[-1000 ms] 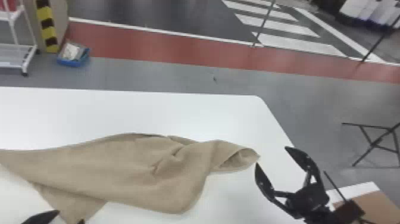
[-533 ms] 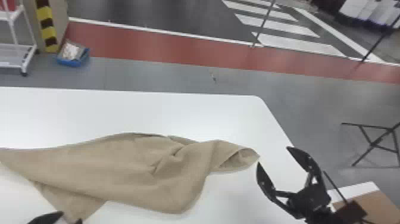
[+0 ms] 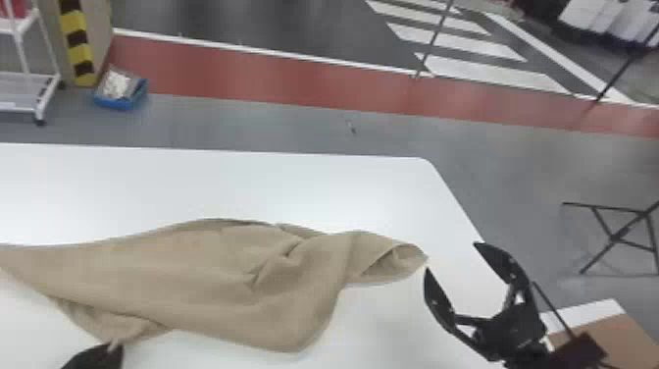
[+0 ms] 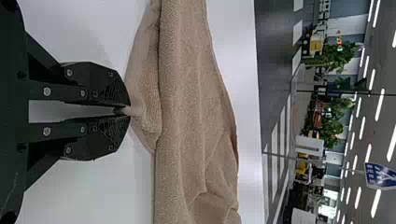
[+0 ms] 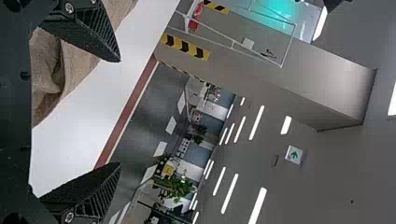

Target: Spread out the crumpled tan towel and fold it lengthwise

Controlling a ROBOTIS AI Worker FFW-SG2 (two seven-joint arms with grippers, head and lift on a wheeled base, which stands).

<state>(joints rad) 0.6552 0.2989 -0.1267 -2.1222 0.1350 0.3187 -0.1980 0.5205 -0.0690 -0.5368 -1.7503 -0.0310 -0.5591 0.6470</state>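
1. One small pinch of the tan towel (image 3: pixel 196 275) is clamped between the pressed-together fingers of the left claw (image 4: pixel 123 111), at the lower left of the head view. It has the near edge, probably so that this tucked layer can be drawn out from beneath the rest.
2. Most of that claw is cut off by the bottom of the head view.
3. Lower right, the right claw (image 3: pixel 453 257) is spread wide and empty, near the towel's curled right end. It seems placed to take that end; how high it sits over the table (image 3: pixel 245 181) is hard to judge.
4. Across the lower left and middle, the towel lies bunched on the table. Its left end runs out of the frame and its under-layers are hidden, so I cannot tell where every corner is.
5. Farther off, upper left, a blue tray (image 3: pixel 120 101) sits on the floor (image 3: pixel 245 125), its contents hard to make out.
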